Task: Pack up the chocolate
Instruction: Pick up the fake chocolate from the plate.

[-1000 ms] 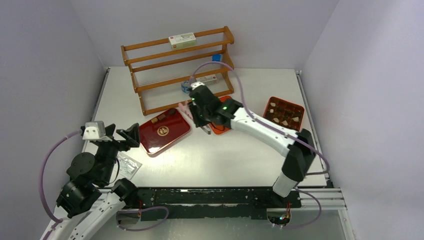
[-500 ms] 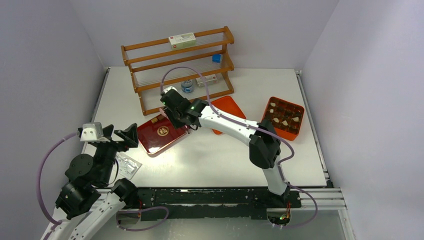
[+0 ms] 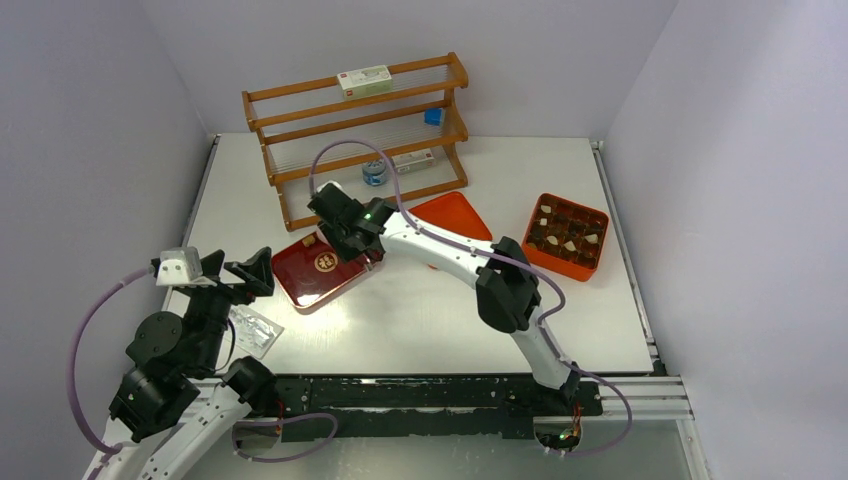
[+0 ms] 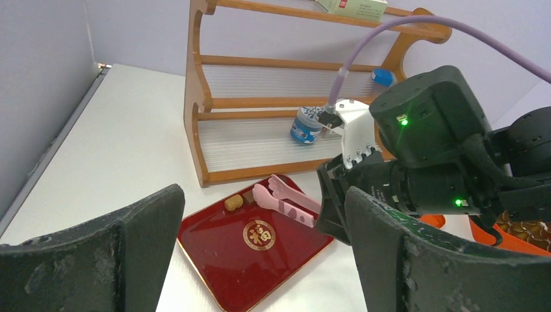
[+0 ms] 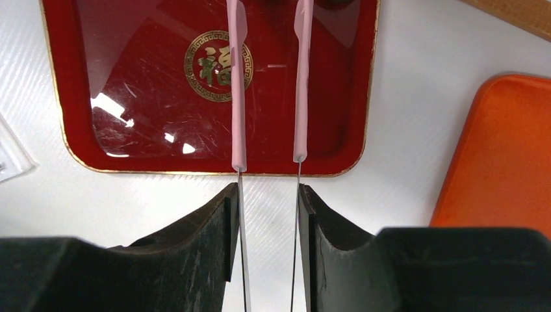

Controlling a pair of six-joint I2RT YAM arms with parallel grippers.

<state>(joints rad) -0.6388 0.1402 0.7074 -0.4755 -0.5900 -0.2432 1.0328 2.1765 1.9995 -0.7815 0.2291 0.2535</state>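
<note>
Two chocolates, a light brown one (image 4: 234,203) and a dark one (image 4: 249,197), lie at the far corner of the dark red tray (image 3: 305,280). Several more chocolates (image 3: 568,245) sit in the orange compartment box (image 3: 596,215) at the right. My right gripper (image 3: 345,238) is shut on the handles of the pink tongs (image 4: 286,198) and holds them low over the tray; the tong arms (image 5: 237,97) stand apart, with tips right next to the two chocolates. My left gripper (image 3: 238,272) is open and empty, left of the tray.
A wooden rack (image 3: 355,140) stands behind the tray, with a small bottle (image 3: 375,175), a white box (image 3: 363,80) and a blue item (image 3: 433,116). An orange lid (image 3: 455,212) lies right of the tray. A clear packet (image 3: 255,330) lies near the left arm.
My right gripper has swung left with the pink tongs, from over the orange lid to over the red tray. The left arm has barely moved.
</note>
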